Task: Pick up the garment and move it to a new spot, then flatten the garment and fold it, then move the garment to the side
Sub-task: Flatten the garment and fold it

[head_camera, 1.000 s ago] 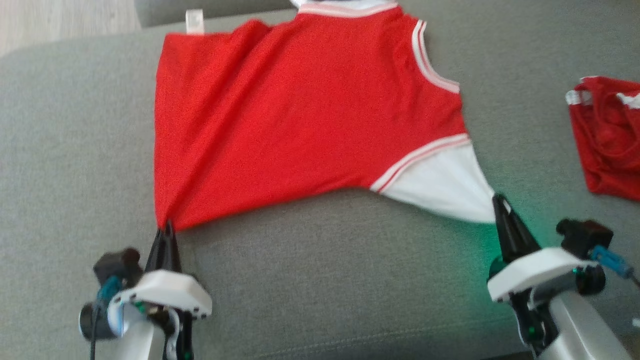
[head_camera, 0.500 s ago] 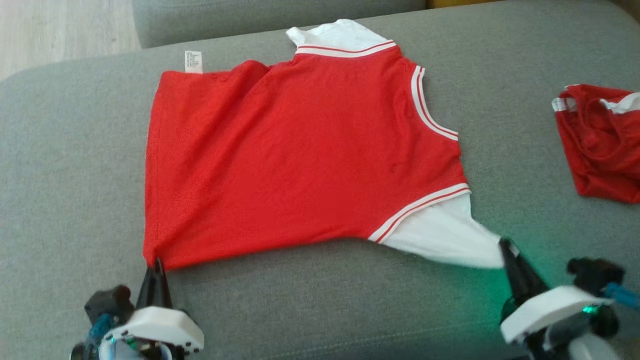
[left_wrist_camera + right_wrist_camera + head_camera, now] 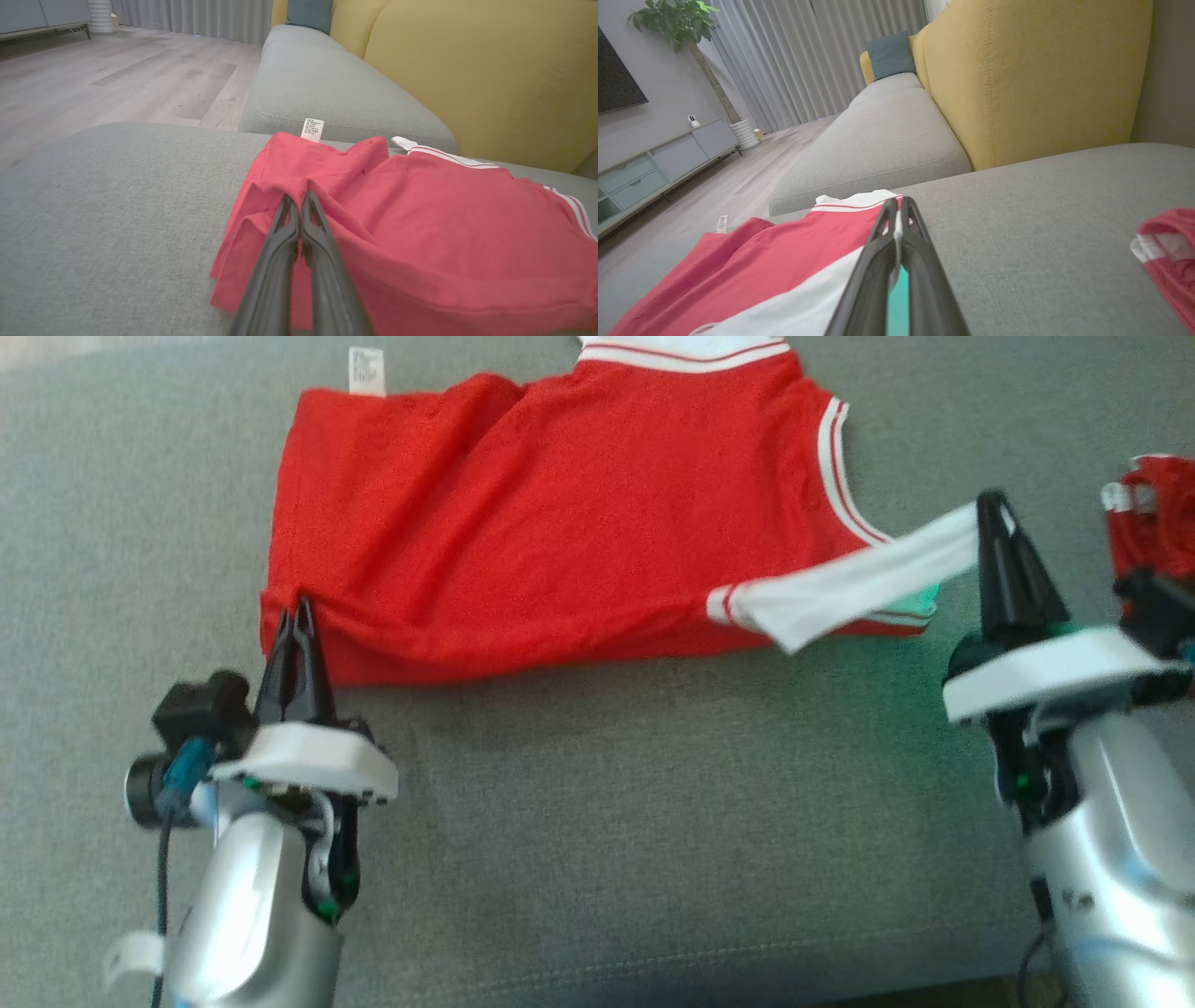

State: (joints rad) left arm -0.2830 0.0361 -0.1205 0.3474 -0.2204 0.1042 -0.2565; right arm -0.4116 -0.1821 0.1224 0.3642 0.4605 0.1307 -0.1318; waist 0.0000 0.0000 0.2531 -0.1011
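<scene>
The jersey (image 3: 560,523) is laid on the grey sofa (image 3: 607,803). Its red corner (image 3: 322,639) is pinched in the left tool (image 3: 301,609). Its white sleeve (image 3: 840,593) is gripped by the right tool (image 3: 991,509) and pulled tight, maybe lifted a little. Another red cloth (image 3: 1148,513) is seen nearby.

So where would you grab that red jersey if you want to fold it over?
By its near edge, coming from the robot's side. The jersey lies spread sideways on the cushion, hem left and collar right, so the near hem corner and the near white sleeve are loose ends to pinch. The left gripper is shut on that corner, and the right gripper is shut on the sleeve.
</scene>
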